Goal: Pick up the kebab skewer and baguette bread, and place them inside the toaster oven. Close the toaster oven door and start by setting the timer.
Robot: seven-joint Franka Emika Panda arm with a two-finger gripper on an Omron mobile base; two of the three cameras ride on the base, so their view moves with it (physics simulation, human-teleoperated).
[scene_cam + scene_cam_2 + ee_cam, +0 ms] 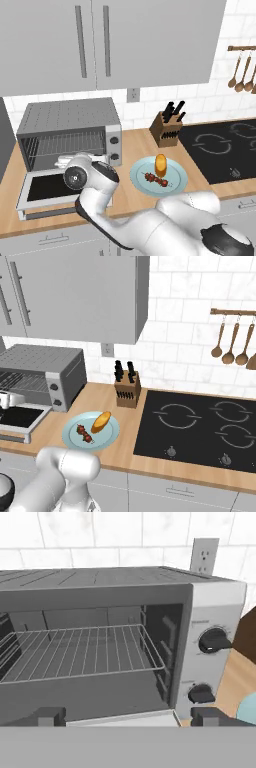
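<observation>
The toaster oven [70,131] stands at the left of the counter with its door [42,189] dropped flat. Inside it the wire rack [82,652] is bare. My gripper [129,717] is open and holds nothing. It hovers over the lowered door [17,418], pointing into the oven mouth [64,161]. To the right of the oven sits a pale blue plate [175,184]. On it the baguette bread [160,164] lies behind the kebab skewer [156,179]. The right base view shows the baguette [101,422] and skewer [84,433] too.
Two dark knobs [214,641] sit on the oven's right panel. A wooden knife block [167,129] stands behind the plate, and a black cooktop [225,145] fills the counter to the right. Wooden spoons [229,343] hang on the wall. Grey cabinets [105,40] hang above.
</observation>
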